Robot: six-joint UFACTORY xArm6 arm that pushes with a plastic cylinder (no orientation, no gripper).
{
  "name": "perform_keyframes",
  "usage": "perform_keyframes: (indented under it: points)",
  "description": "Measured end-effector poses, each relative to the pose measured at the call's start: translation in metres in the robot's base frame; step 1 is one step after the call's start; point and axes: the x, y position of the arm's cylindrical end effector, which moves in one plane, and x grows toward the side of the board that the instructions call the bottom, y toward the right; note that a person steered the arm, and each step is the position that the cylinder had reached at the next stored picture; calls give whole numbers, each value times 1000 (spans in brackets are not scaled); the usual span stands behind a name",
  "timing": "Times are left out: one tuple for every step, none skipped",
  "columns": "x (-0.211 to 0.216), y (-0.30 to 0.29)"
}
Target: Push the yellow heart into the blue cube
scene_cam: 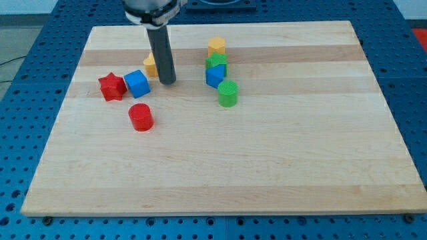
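The yellow heart (151,65) lies in the upper left part of the board, partly hidden behind my rod. The blue cube (137,83) sits just below and to the left of it, nearly touching. My tip (167,82) rests on the board just right of the yellow heart and right of the blue cube.
A red star (112,87) touches the blue cube's left side. A red cylinder (141,117) lies below the cube. To the right stand a yellow block (216,47), a green block (215,63), a blue block (214,76) and a green cylinder (228,94) in a column.
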Motion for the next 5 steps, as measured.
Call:
perform_keyframes:
  points:
    - [-21, 8]
    - [-40, -26]
    - [-47, -48]
    - [-48, -56]
    - [-57, -82]
